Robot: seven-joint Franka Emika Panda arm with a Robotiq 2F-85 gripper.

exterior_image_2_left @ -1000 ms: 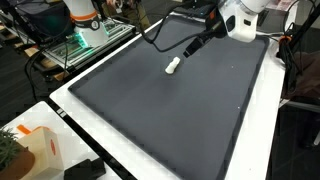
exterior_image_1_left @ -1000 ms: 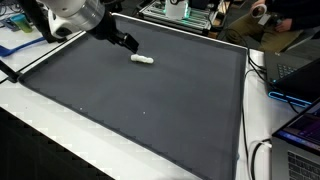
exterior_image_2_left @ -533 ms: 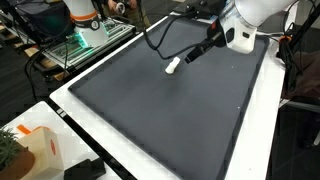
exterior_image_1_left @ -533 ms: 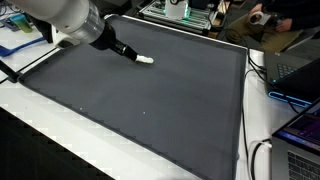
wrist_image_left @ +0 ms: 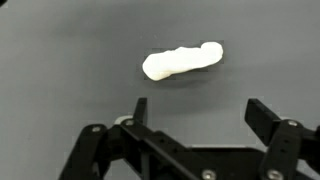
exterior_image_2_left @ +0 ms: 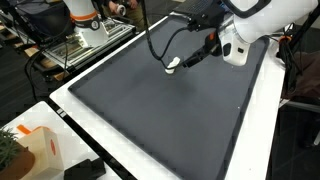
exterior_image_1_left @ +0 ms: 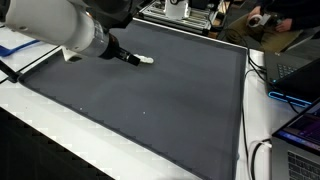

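No text, label, brand, number or sign legible in any view. White-and-orange cardboard box (exterior_image_2_left: 38,148), low in an exterior view: any print too small to read. Pale white oblong soft lump (wrist_image_left: 182,62), wrist view: surface plain.

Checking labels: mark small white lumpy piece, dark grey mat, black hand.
small white lumpy piece (wrist_image_left: 182,61), wrist view, its middle.
dark grey mat (exterior_image_1_left: 150,110), in an exterior view, bare centre.
black hand (wrist_image_left: 197,108), wrist view, midway between fingertips.

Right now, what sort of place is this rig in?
Probably a robotics lab or workshop: a dark mat covers a white bench, a laptop sits at its edge, and an equipment rack with cables stands behind it.
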